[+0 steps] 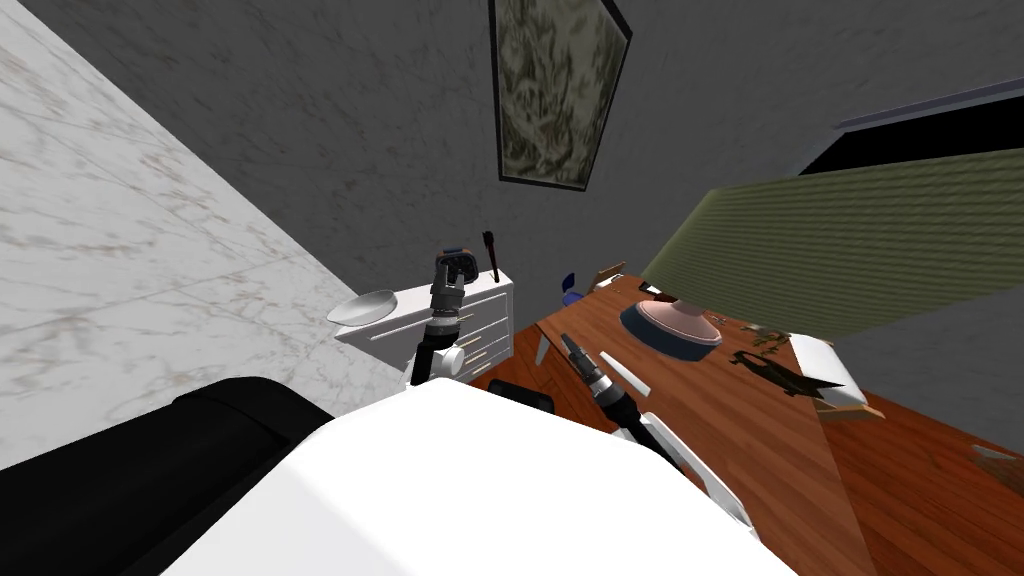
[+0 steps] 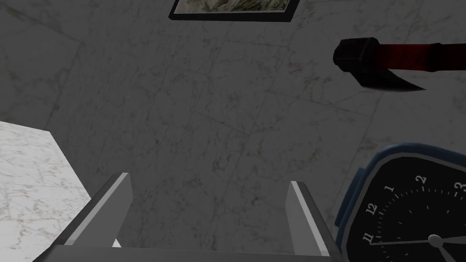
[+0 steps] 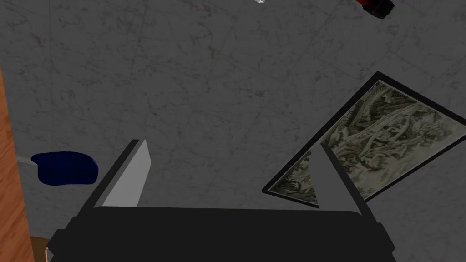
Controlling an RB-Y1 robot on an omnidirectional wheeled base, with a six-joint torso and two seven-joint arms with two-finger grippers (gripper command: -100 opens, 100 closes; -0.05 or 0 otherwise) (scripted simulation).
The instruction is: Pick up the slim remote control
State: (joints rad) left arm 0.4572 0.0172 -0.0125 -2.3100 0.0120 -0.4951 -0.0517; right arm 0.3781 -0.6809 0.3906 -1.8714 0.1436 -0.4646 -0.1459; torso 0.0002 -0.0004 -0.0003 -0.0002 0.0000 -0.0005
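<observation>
Right end effector (image 3: 232,144) spread | left end effector (image 2: 209,178) spread | remote (image 1: 624,372) slim, white, on table (image 1: 760,450)

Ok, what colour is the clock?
The clock has a black face in a blue case; the left wrist view shows it best.

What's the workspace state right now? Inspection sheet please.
Surface: wooden table.
Job's things: slim white remote flat on the table, ungripped.
Clutter: lamp, dark ornament; dresser with bowl, clock, red-handled hammer.
Grippers: left gripper fingers open, over the dresser; right gripper fingers open, beside the remote.
Cables: nothing seen.
Surroundings: grey wall, framed picture.
</observation>
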